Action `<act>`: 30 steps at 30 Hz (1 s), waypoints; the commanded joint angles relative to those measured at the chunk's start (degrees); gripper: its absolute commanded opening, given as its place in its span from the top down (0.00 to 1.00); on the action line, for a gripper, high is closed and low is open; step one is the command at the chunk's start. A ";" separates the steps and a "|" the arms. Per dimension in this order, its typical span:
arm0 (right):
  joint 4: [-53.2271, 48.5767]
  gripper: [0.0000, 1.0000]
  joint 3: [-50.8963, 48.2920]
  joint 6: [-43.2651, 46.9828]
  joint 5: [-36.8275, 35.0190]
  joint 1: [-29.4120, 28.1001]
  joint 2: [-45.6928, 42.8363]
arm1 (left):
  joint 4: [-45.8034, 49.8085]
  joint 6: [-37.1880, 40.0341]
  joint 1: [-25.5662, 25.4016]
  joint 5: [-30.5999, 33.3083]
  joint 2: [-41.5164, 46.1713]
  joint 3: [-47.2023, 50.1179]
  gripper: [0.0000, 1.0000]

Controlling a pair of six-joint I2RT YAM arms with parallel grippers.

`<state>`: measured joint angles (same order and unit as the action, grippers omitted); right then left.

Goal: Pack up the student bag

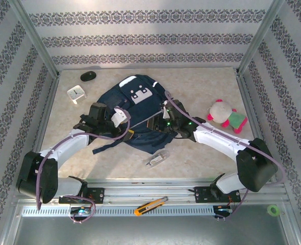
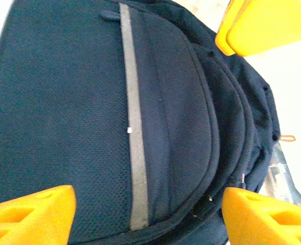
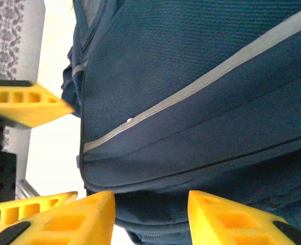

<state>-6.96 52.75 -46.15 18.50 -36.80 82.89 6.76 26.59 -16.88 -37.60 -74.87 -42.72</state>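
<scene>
Right fingers (image 3: 84, 219) spread apart, student bag (image 3: 191, 61) edge between them, grey stripe (image 3: 160, 106) diagonal above; left fingers (image 3: 23, 104) left of them.

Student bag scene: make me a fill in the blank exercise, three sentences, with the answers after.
1. In the top view, the plush toy lies to the ___ of the student bag.
2. The utility knife on the near rail has an ___ handle.
3. The left gripper hovers over the bag with its jaws ___.

Missing words: right; orange; open.
</scene>
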 commanded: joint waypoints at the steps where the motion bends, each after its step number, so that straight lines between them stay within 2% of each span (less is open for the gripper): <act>1: 1.09 0.56 -1.05 -3.67 -0.88 0.63 0.78 | 5.85 13.22 -0.14 6.00 1.09 -2.33 0.21; 5: 1.09 0.51 -2.68 -4.75 -1.23 1.03 0.47 | 2.59 17.09 -0.12 9.03 -0.39 -3.58 0.17; 8: 1.24 0.49 -4.09 -5.05 -1.62 1.20 -0.44 | 2.13 19.72 -0.15 8.18 -3.21 -6.19 0.16; 12: 1.32 0.47 -5.09 -5.35 -1.14 1.81 -0.98 | 6.83 28.66 -0.23 7.69 -6.88 -9.14 0.12; 14: 1.34 0.47 -5.33 -5.31 -1.03 2.08 -0.98 | 11.89 36.31 -0.14 6.15 -7.73 -10.22 0.12; 18: 1.33 0.47 -5.05 -4.22 -1.38 2.08 -0.57 | 17.63 43.31 -0.13 6.77 -9.17 -12.36 0.11; 24: 1.62 0.47 -5.12 -4.23 -1.36 2.08 -0.43 | 21.92 47.51 -0.23 3.58 -11.09 -14.77 0.13; 30: 1.91 0.47 -5.81 -4.40 -1.45 2.08 -1.06 | 25.08 47.78 -0.24 0.26 -11.78 -15.95 0.13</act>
<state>-6.02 48.23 -50.87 17.87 -35.33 83.02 26.15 71.64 -16.88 -33.63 -86.02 -57.43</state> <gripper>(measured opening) 0.526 0.870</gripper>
